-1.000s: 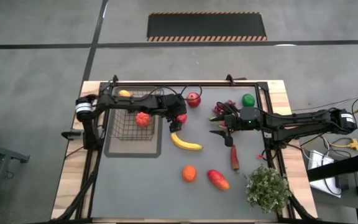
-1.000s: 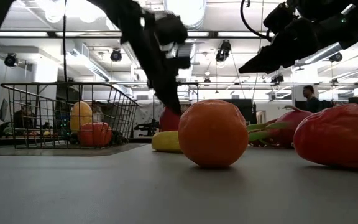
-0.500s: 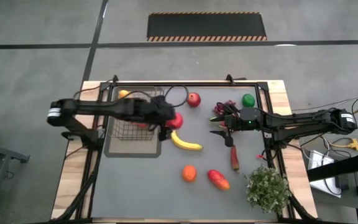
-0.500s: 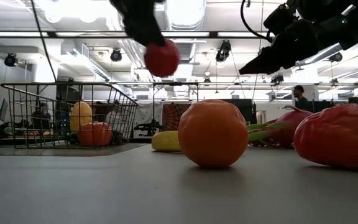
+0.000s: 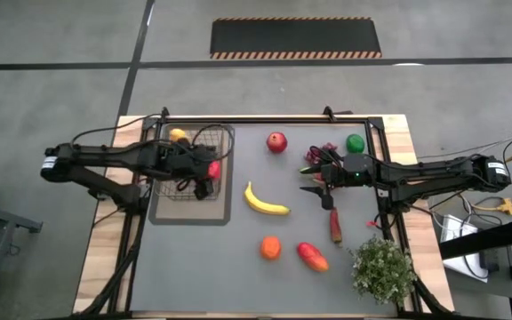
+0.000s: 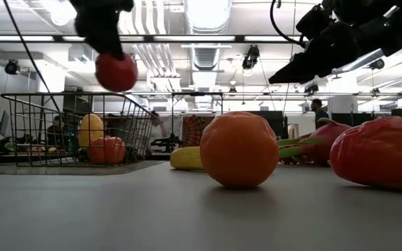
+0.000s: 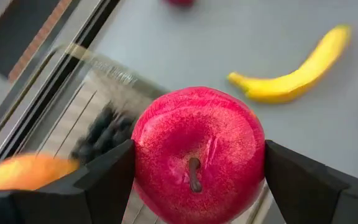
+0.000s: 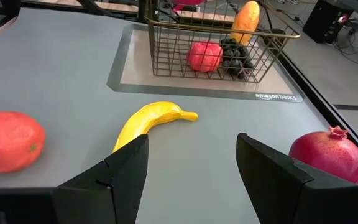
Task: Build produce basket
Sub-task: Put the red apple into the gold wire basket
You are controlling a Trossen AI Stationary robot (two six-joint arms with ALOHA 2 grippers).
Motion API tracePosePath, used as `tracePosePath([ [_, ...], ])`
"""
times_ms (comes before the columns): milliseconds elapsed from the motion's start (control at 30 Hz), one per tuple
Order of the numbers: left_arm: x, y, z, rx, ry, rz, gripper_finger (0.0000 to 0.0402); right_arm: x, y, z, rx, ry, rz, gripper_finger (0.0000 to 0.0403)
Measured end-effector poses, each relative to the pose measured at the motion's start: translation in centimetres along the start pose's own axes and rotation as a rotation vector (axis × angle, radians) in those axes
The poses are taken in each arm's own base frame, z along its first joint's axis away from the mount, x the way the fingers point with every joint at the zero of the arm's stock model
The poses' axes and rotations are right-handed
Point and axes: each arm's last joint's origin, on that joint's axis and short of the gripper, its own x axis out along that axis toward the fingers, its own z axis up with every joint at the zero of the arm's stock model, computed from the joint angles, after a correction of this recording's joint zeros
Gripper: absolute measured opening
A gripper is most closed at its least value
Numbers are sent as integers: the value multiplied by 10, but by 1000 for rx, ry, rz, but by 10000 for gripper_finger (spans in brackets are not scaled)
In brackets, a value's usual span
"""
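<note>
Basket [image 5: 189, 169] stood at the far left of the worktop [image 5: 265, 276], on a flat grey tray [image 5: 220, 213]. Inside it I saw a yellow-orange mango [image 8: 246, 17], a red fruit [image 8: 204, 56] and dark grapes [image 8: 234, 55]. My left pincer [image 7: 194, 168] hung above the basket's right side, and its fingers were closed on a red apple [image 7: 197, 152], which was lifted clear over the rim. To the right of the tray a banana [image 5: 265, 201] lay on the worktop, and a pomegranate [image 5: 276, 141] sat near the far edge. Nearer to me I saw an orange [image 5: 270, 247] and a red mango [image 5: 312, 257]. The right pincer [image 5: 316, 182] hovered with its fingers apart and held nothing; it was just beside the pink dragon fruit [image 5: 320, 158]. A red chilli [image 5: 335, 226] lay near it, a green lime [image 5: 355, 142] sat at the far right, and a potted plant [image 5: 382, 269] stood in the near right corner.
</note>
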Motion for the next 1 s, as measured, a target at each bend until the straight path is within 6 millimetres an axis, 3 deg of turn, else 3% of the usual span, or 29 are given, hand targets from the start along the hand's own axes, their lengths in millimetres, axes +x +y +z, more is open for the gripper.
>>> tracePosePath([
  [533, 9, 24, -53, -170, 92, 113, 302, 0, 0, 0, 3, -6, -1, 228],
  [1000, 59, 39, -73, -371, 83, 288, 302, 0, 0, 0, 10, -5, -1, 228],
])
